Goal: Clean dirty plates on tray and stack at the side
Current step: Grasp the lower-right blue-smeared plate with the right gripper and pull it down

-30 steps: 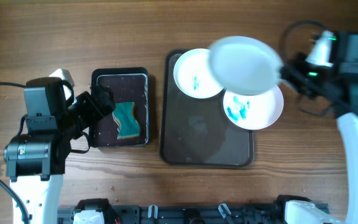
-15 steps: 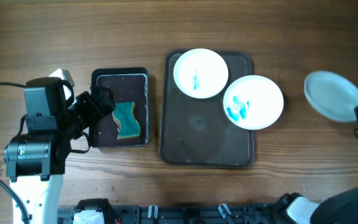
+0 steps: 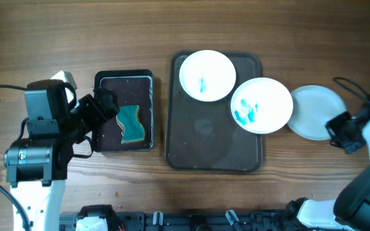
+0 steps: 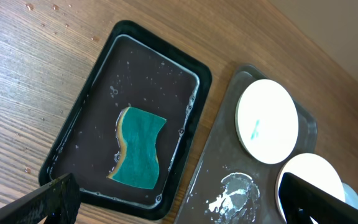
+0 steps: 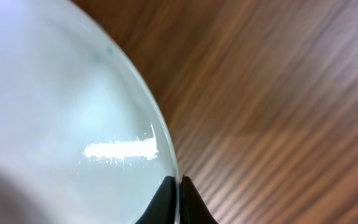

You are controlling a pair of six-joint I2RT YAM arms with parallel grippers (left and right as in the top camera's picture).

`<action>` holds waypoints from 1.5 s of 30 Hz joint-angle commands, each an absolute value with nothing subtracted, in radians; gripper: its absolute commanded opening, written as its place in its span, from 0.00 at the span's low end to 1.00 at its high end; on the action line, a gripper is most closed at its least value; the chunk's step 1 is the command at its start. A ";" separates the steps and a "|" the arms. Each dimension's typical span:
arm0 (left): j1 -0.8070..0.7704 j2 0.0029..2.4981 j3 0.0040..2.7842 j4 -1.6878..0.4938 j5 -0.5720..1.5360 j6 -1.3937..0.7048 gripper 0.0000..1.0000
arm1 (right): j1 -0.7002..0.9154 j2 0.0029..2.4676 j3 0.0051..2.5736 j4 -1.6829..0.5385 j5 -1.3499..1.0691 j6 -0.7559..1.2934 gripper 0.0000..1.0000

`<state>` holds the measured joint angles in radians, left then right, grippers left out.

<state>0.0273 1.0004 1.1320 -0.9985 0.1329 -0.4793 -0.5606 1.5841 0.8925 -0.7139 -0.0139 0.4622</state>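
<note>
Two white plates smeared with blue lie on the dark tray (image 3: 191,147): one (image 3: 207,75) at its back, one (image 3: 261,104) at its right edge. They also show in the left wrist view (image 4: 267,121), (image 4: 309,186). A clean white plate (image 3: 313,112) lies on the table right of the tray. My right gripper (image 3: 334,126) is shut on its rim (image 5: 176,186). A teal sponge (image 3: 132,123) lies in a black water tray (image 3: 124,79). My left gripper (image 4: 179,208) is open and empty, above the sponge tray.
Wet soapy residue (image 4: 232,193) marks the dark tray's floor. Bare wooden table (image 3: 76,38) surrounds both trays. Water drops speckle the wood left of the sponge tray (image 4: 42,12).
My right gripper carried the clean plate from above the tray out to the right, then down onto the table beside the tray. The left arm has not moved.
</note>
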 commanded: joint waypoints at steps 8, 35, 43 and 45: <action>0.031 0.995 1.147 -0.997 0.148 -0.478 1.00 | -0.430 1.512 0.923 -0.785 0.110 0.543 0.52; 0.031 0.995 1.147 -0.997 0.148 -0.478 1.00 | -0.199 1.694 0.947 -0.570 -0.206 0.145 0.28; 0.031 0.995 1.147 -0.997 0.148 -0.479 1.00 | -0.199 1.643 0.966 -0.699 -0.208 0.187 0.04; 0.031 0.995 1.147 -0.997 0.148 -0.478 1.00 | -0.199 1.573 0.979 -0.767 -0.210 0.191 0.04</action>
<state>0.0273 1.0004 1.1320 -0.9989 0.1329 -0.4793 -0.2016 1.6611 0.9619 -0.7044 -0.2169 0.1745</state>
